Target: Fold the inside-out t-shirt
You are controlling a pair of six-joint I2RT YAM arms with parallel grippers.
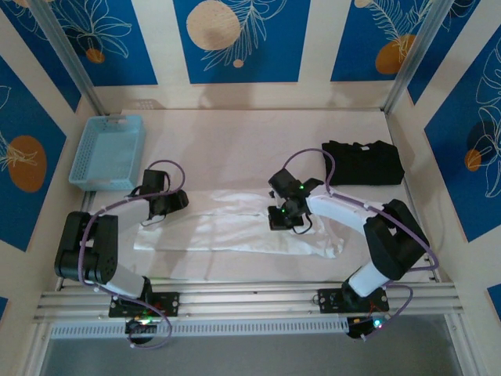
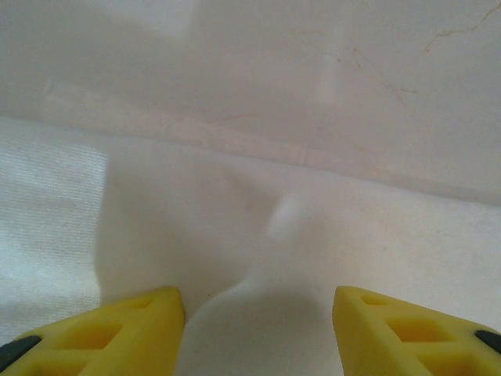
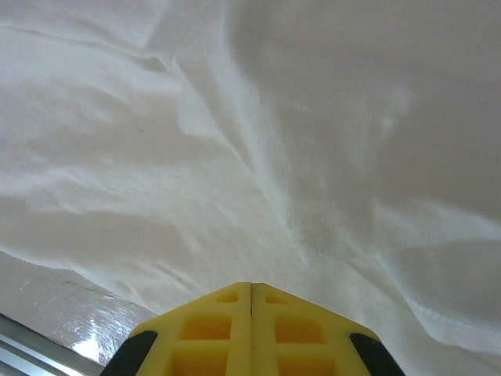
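A pale, off-white worktop (image 1: 235, 133) fills the floor of a small booth. The booth walls (image 1: 235, 39) are cream, with deep blue panels printed with white leaf outlines and orange and peach discs. Slim aluminium posts (image 1: 70, 59) stand at the back corners, and a ribbed aluminium rail (image 1: 250, 296) runs along the near edge where both arm bases are bolted. The white inside-out t-shirt (image 1: 235, 231) lies spread flat and rumpled in a long band across the middle of the worktop, nearer the arms than the back wall. A light blue basket (image 1: 108, 150) sits at the far left, apart from the shirt. A black folded garment (image 1: 362, 163) rests at the far right, also clear of the shirt. The left pincer (image 1: 156, 213) hangs over the shirt's left end. In its wrist view the left pincer (image 2: 258, 301) has its yellow fingers (image 2: 133, 329) well apart with nothing between them, smooth cloth below and bare worktop beyond. The right pincer (image 1: 286, 222) is down on the shirt right of centre. Up close the right pincer (image 3: 250, 294) has its fingers pressed fully together at the creased fabric. Whether a fold is caught between them cannot be told.
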